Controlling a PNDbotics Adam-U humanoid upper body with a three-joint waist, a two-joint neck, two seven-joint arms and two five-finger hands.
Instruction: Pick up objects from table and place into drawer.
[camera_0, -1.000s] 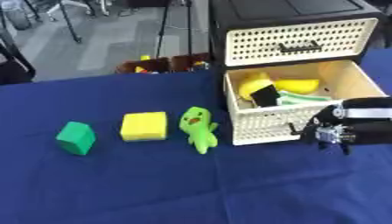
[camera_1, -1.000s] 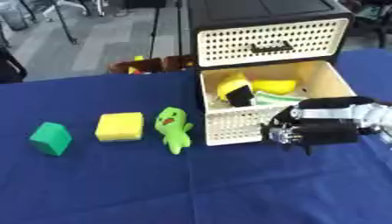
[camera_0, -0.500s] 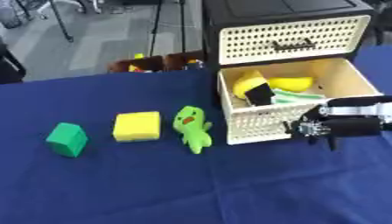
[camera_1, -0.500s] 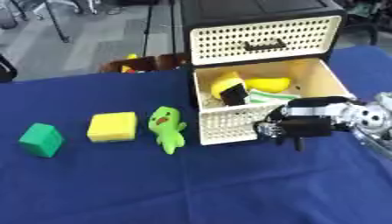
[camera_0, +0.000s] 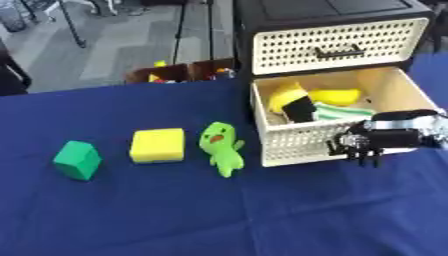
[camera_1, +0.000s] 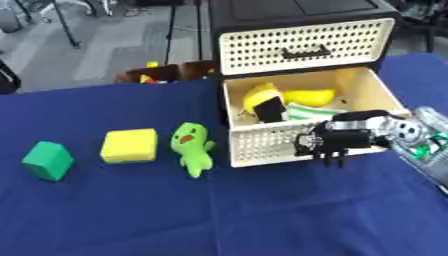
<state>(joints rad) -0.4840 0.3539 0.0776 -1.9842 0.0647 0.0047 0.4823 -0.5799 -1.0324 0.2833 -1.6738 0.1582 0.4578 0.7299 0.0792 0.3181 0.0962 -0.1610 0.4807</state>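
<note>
A cream perforated drawer (camera_0: 297, 146) stands pulled out of a black cabinet (camera_0: 324, 20) and holds several yellow, black and green items (camera_0: 308, 102). My right hand (camera_0: 360, 145) hangs in front of the drawer's front wall near its middle, fingers pointing down and relaxed, holding nothing. On the blue table lie a green plush figure (camera_0: 221, 148), a yellow square block (camera_0: 157, 145) and a green cube (camera_0: 77, 159), in a row left of the drawer. My left hand shows in neither view.
A closed upper drawer (camera_0: 337, 45) with a dark handle sits above the open one. Boxes with small coloured items (camera_0: 179, 74) stand on the floor behind the table's far edge. Blue cloth (camera_0: 219, 215) stretches toward me.
The camera has shifted, so the whole scene sits slightly differently. My right hand stays by the drawer's front wall, about where it was.
</note>
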